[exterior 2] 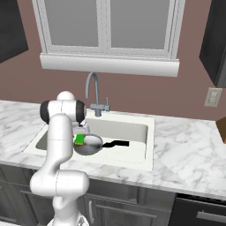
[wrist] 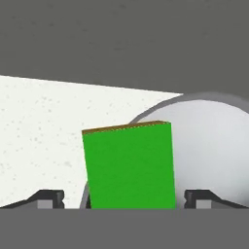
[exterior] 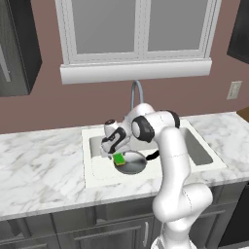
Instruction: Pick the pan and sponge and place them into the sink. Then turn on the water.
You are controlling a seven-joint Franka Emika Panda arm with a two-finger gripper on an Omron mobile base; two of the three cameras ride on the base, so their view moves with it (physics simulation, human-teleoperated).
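Note:
The silver pan [exterior: 135, 165] [exterior 2: 89, 146] lies inside the white sink [exterior: 103, 170] [exterior 2: 130, 131], its black handle [exterior 2: 117, 143] pointing right. The green sponge [exterior: 118, 159] [exterior 2: 79, 139] rests on the pan's left edge. My gripper [exterior: 112, 150] hovers just above the sponge, pointing down into the basin. In the hand view the sponge [wrist: 129, 165] sits between the two fingertips [wrist: 49, 199] of my gripper [wrist: 124, 200], with a gap on each side, so the jaws are open and hold nothing. The pan [wrist: 216, 146] shows behind it. No water runs from the faucet [exterior: 136, 93] [exterior 2: 92, 90].
Marble counter [exterior: 39, 170] [exterior 2: 190, 150] runs on both sides of the sink. The faucet's side lever [exterior 2: 105, 107] stands behind the basin. A window sill [exterior: 136, 72] overhangs the back wall. A wall outlet [exterior 2: 213, 97] is at the right.

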